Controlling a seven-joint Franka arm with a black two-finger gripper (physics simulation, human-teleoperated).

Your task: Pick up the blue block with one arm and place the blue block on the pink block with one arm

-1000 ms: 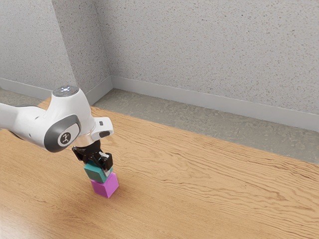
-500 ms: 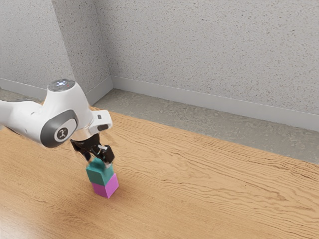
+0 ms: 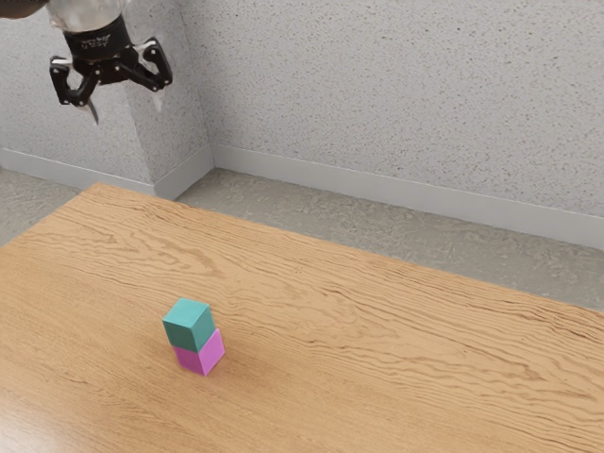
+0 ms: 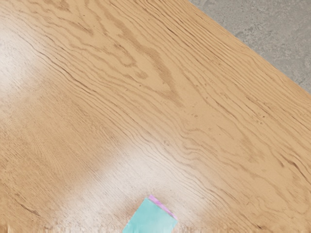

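A teal-blue block (image 3: 189, 324) rests on top of a pink block (image 3: 201, 355) on the wooden table (image 3: 377, 321), toward the exterior view's lower left. My gripper (image 3: 117, 94) hangs high above the table at the exterior view's upper left, far from the stack, open with nothing between its fingers. In the wrist view the blue block (image 4: 149, 218) lies far below the hand, with a thin strip of the pink block (image 4: 164, 206) showing along one of its edges.
Grey speckled walls and a white baseboard stand behind the table. A strip of grey floor (image 3: 425, 226) runs past the table's far edge. The wooden tabletop (image 4: 146, 97) spreads wide around the stack.
My gripper let go of the blue block, leaving it on the pink block. The arm then rose far up and toward the exterior view's upper left.
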